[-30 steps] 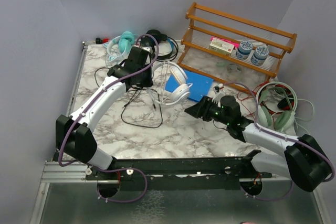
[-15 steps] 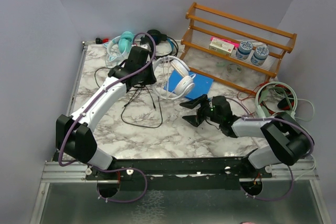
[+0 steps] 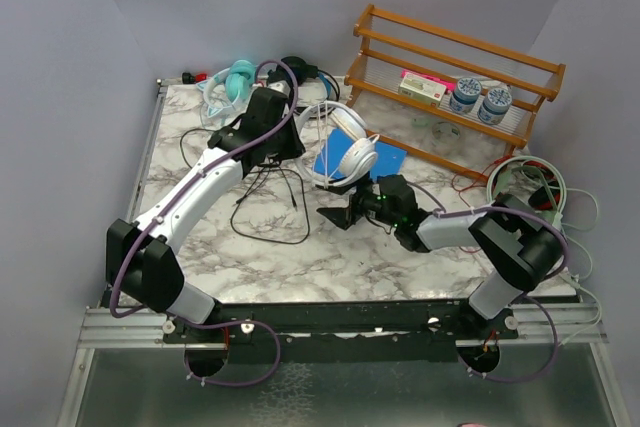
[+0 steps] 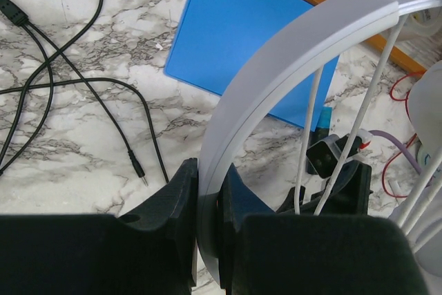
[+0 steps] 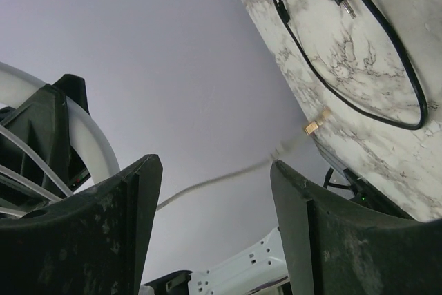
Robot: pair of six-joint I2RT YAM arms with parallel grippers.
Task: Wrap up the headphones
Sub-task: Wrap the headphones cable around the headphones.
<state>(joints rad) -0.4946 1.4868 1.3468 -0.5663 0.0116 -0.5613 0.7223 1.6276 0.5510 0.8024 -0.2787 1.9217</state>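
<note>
My left gripper (image 3: 292,139) (image 4: 209,195) is shut on the headband of the white headphones (image 3: 350,152) (image 4: 297,46) and holds them above the table. Their thin white cable (image 4: 314,122) hangs down from them. Lower and to the right, my right gripper (image 3: 336,210) (image 5: 215,202) stands open under the earcups. The white cable (image 5: 207,184) runs blurred across the gap between its fingers, ungripped, and its gold plug (image 5: 313,127) lies beyond them. The teal headphones (image 3: 236,81) and the black headphones (image 3: 303,73) lie at the back of the table.
A blue sheet (image 3: 388,160) (image 4: 235,25) lies under the lifted headphones. A loose black cable (image 3: 262,209) (image 4: 76,88) (image 5: 373,94) sprawls over the marble top. The wooden rack (image 3: 450,77) with jars stands back right. A pale green headset (image 3: 527,192) with red wires sits at the right edge.
My right gripper has travelled left across the table to below the white headphones. The left gripper has swung the headphones slightly right, still shut on the headband.
</note>
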